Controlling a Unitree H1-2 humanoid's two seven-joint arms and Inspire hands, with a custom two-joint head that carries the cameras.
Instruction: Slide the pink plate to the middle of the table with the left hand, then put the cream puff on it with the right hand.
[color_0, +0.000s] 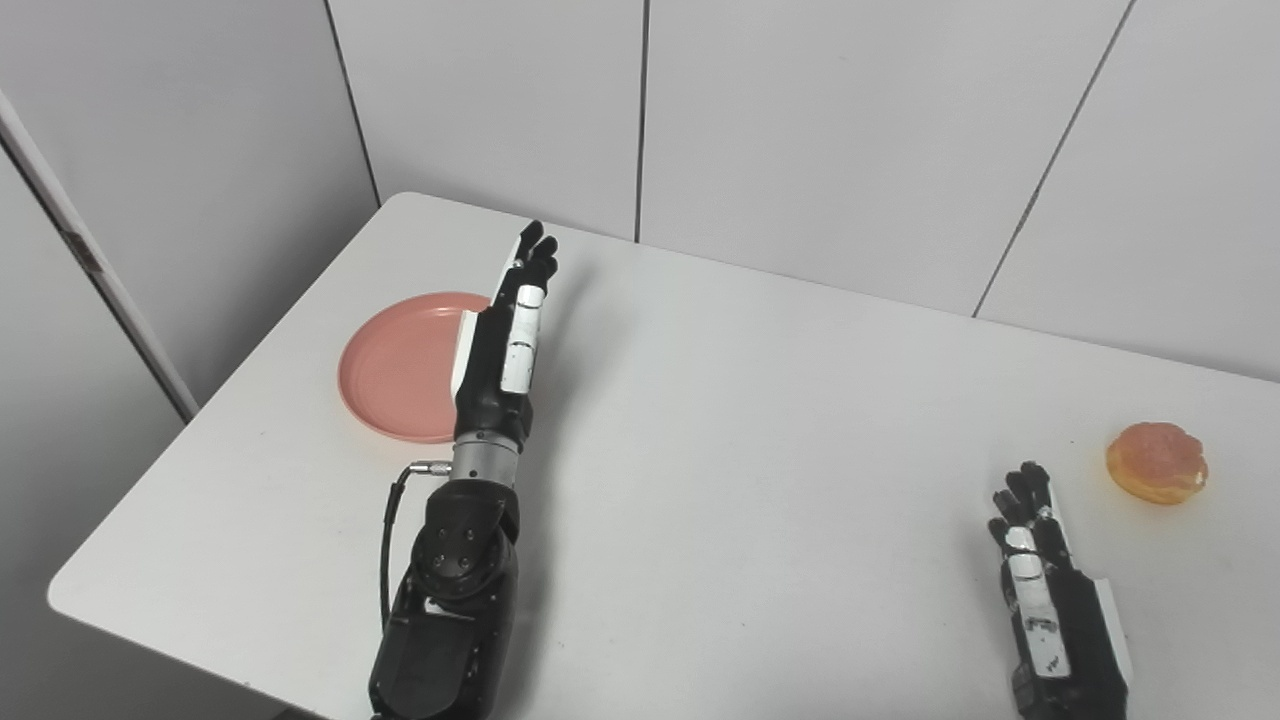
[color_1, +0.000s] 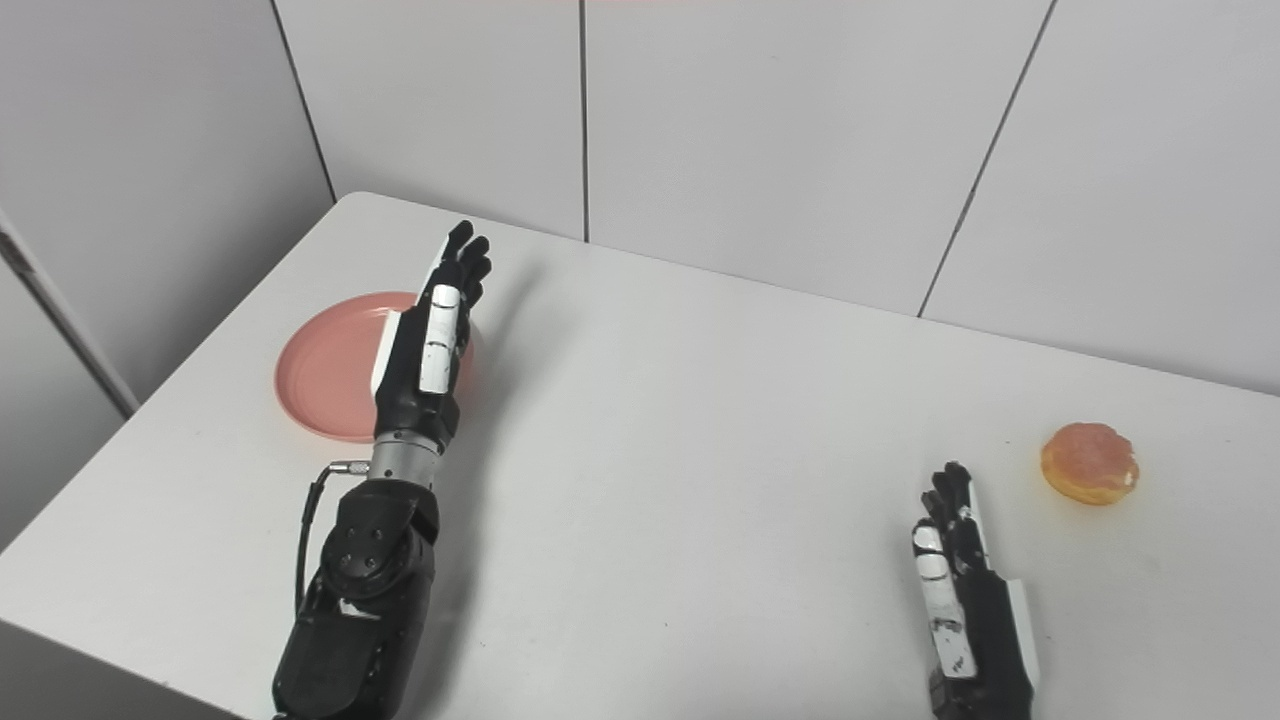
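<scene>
I see the pink plate (color_0: 400, 367) lying flat on the white table (color_0: 720, 470), just to the outer side of my left hand (color_0: 505, 335), which overlaps the plate's near-right rim from above. The plate is round, so it has no long axis and points no particular way; its hollow faces up. I can read no brand, label or writing on it. My left hand holds nothing, its fingers (color_0: 535, 250) stretched straight and close together, pointing away from me toward the far wall. I cannot tell whether it touches the plate.

The cream puff (color_0: 1157, 462) sits on the table just ahead of my right hand (color_0: 1045, 590) and a little to its outer side, apart from it. It is roundish and golden, with no writing. My right hand is empty too, fingers extended and aimed forward, low over the table.
</scene>
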